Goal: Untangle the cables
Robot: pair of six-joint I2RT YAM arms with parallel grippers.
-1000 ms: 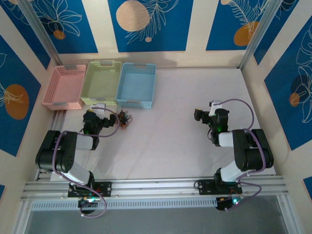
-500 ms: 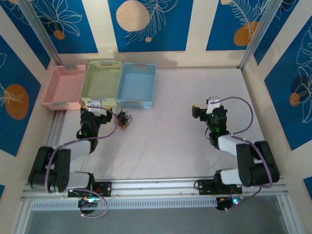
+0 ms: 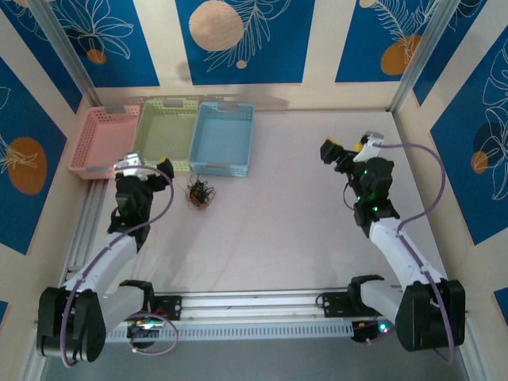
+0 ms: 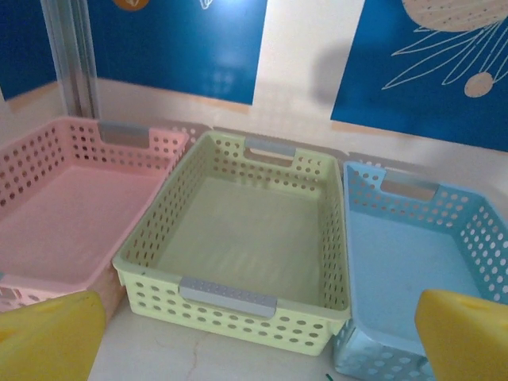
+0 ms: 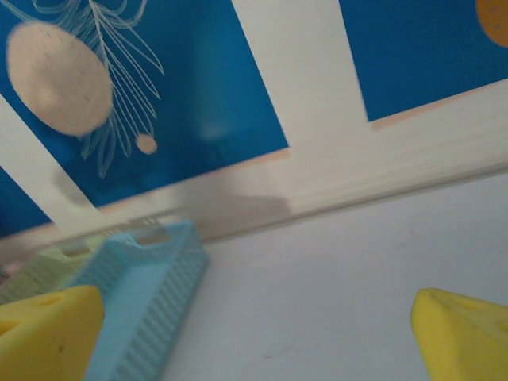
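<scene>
Plainly, the cables lie in one small knotted clump on the table. The red, black and orange strands are too fine to tell apart from above. The clump sits off to the right of the left gripper, a little nearer the arm bases than its fingertips, and nothing touches it.

That gripper stands with its jaws spread wide and nothing between them. Its yellow fingers frame the green basket straight ahead, with the pink basket to its left and the blue basket to its right. All three are bare. They stand side by side beyond the tangle, probably as drop places for the wires once separated.

The right gripper is raised well to the right of the clump, across open table. Its jaws are parted as wide, and its fingers hold nothing. It faces leftward toward the blue basket and the back wall.

Both grippers seem to be held wide because no strand has been picked yet, so the task looks unstarted. The left one is nearer, but it would have to turn right and come down. The wires are thin and light, so a pinch on one may drag the whole knot along unless the other gripper anchors it.
</scene>
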